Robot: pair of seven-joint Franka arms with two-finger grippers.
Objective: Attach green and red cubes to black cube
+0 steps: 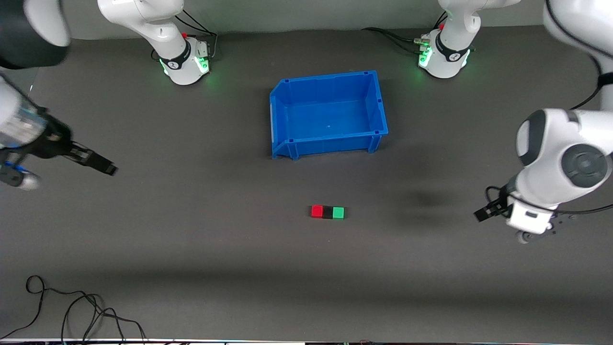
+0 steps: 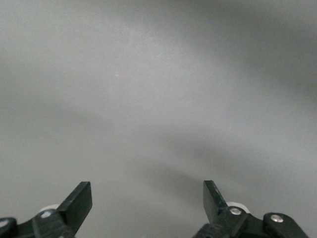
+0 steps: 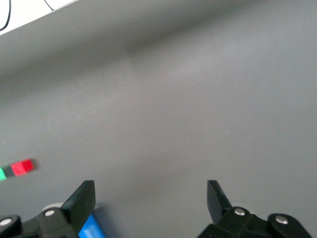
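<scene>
Grey table (image 1: 201, 249) carrying red cube (image 1: 317, 211), black cube (image 1: 327, 212) and green cube (image 1: 338, 212) touching in a row, nearer the camera than the blue bin (image 1: 287, 96), seemingly already joined. Left end effector (image 1: 484, 211) and right end effector (image 1: 103, 164) hanging spread, empty, over opposite table ends, probably clearing the work.

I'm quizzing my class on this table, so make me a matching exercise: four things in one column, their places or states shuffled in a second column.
1. red cube
2. green cube
3. black cube
4. blue bin

A. between the two coloured cubes, touching both
B. empty, farther from the front camera than the cubes
C. row's end toward the left arm
D. row's end toward the right arm

Pairs: 1-D, 2-C, 3-A, 4-B
</scene>
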